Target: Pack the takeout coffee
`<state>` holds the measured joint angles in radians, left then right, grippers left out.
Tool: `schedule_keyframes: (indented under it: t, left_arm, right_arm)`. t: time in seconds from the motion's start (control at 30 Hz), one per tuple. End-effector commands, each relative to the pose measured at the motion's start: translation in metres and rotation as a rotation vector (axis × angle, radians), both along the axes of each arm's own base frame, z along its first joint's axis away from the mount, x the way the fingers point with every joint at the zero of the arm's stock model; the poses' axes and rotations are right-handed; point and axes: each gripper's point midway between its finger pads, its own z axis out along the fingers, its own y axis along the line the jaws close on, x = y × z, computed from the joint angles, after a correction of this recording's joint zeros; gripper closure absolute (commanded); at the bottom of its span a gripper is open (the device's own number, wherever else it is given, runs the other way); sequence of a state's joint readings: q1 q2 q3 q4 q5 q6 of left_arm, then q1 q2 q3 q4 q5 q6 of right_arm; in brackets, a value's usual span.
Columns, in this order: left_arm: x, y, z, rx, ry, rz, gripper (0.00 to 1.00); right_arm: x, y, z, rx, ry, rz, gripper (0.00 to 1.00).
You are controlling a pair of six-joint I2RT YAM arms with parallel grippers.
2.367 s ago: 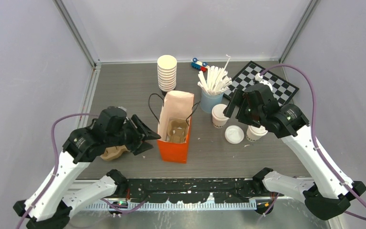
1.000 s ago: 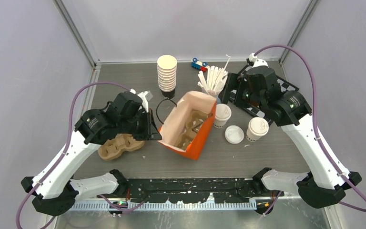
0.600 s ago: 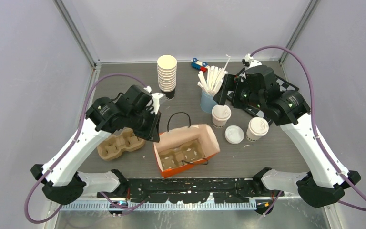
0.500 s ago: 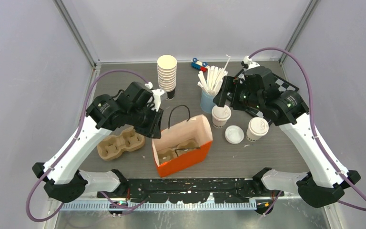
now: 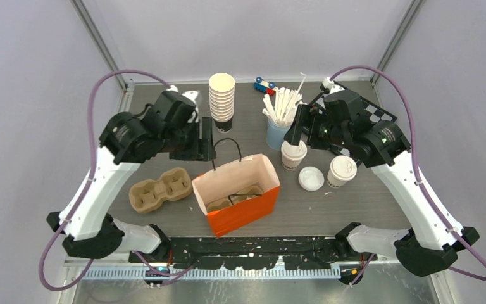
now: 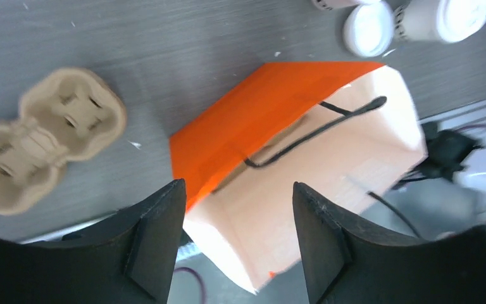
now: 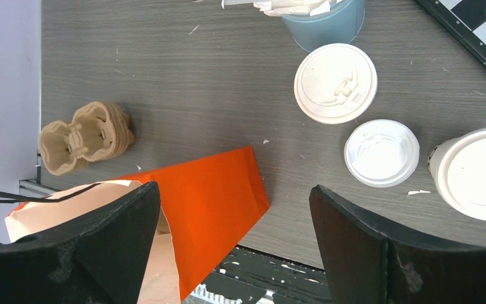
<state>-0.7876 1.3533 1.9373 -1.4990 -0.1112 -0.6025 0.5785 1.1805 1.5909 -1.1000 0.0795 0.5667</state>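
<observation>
Two white lidded takeout coffee cups stand right of centre, one (image 5: 293, 152) next to the blue cup, the other (image 5: 342, 170) further right. Both show in the right wrist view, the first (image 7: 335, 82) and the second (image 7: 478, 172). A loose white lid (image 5: 311, 178) lies between them. The orange paper bag (image 5: 237, 196) stands open near the front edge with a brown carrier inside. My left gripper (image 5: 207, 147) is open and empty above the bag's black handle; the bag (image 6: 272, 114) shows below it. My right gripper (image 5: 299, 130) is open and empty above the nearer cup.
A second brown cup carrier (image 5: 159, 192) lies left of the bag. A stack of lidless cream cups (image 5: 221, 96), a light-blue cup of white sticks (image 5: 280, 130), a toy car (image 5: 264, 85) and a chessboard (image 5: 380, 115) stand at the back.
The bag swung round and came nearer the front edge. My left arm rose and moved back. My right arm rose a little and moved slightly back and left.
</observation>
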Motion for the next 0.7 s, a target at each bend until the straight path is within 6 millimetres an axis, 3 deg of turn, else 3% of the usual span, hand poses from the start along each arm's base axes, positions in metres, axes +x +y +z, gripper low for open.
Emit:
schedule_keyframes:
  t: [0.0,0.2,0.3,0.57,0.67]
  left_arm:
    - [-0.050,0.040,0.005,-0.095,0.153,0.277,0.36]
    - [-0.101,0.044,-0.021,-0.275,0.338,0.370,0.41]
    - [-0.114,0.040,-0.037,-0.346,0.397,0.381,0.42]
    - [-0.086,0.017,-0.054,-0.447,0.332,0.383,0.44]
    - [-0.077,0.009,-0.051,-0.429,0.306,0.349,0.44]
  right_arm:
    - [-0.004,-0.002,0.007,0.026,-0.024,-0.004,0.08]
    - [0.002,0.002,0.001,0.016,-0.022,0.012,0.08]
    - [0.003,0.005,-0.002,0.012,-0.013,0.025,0.08]
    - [0.010,0.017,-0.005,0.038,0.001,0.045,0.09]
    - [0.012,0.020,-0.002,0.042,-0.001,0.050,0.08]
